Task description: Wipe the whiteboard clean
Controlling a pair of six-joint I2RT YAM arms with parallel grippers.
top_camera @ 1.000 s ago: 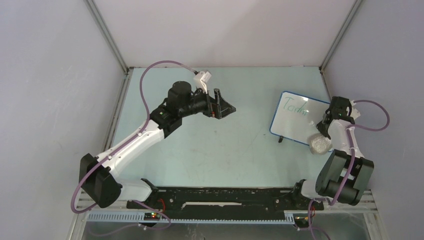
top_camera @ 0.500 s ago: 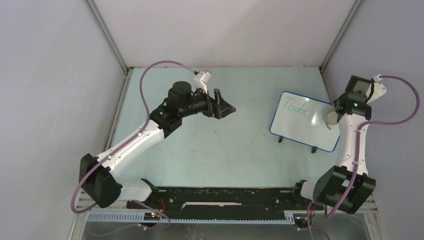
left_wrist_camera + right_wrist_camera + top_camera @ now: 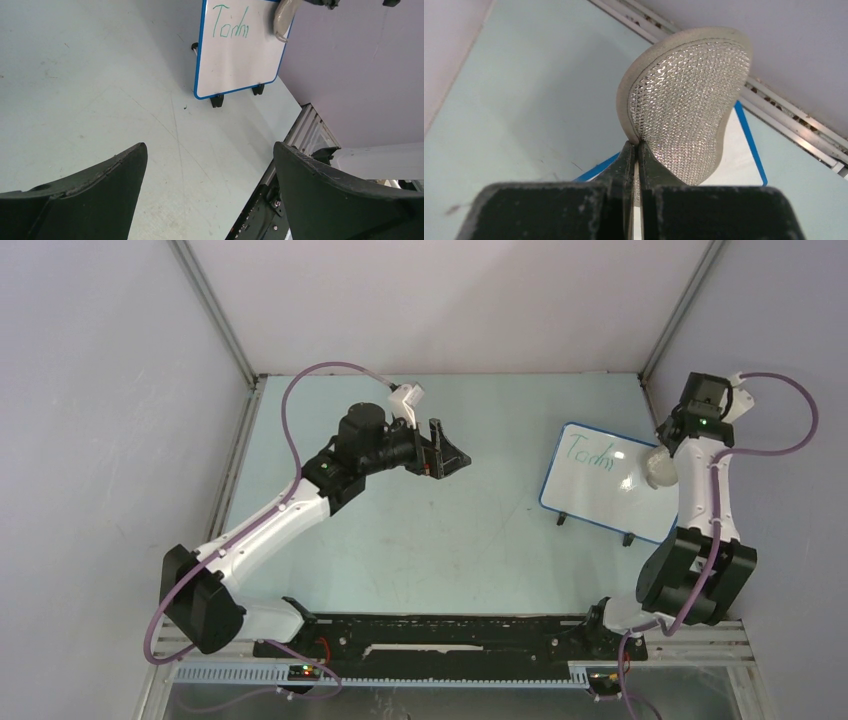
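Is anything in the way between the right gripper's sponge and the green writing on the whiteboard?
Nothing visible. The right gripper, shut on the sponge, is at the whiteboard's right edge. Only bare board lies between it and the writing on the left part.

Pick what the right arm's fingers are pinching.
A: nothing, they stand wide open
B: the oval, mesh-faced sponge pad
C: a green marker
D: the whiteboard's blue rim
B: the right wrist view shows the right arm's fingers shut tight on the lower edge of the sponge pad. In the top view it sits at the right edge of the whiteboard.
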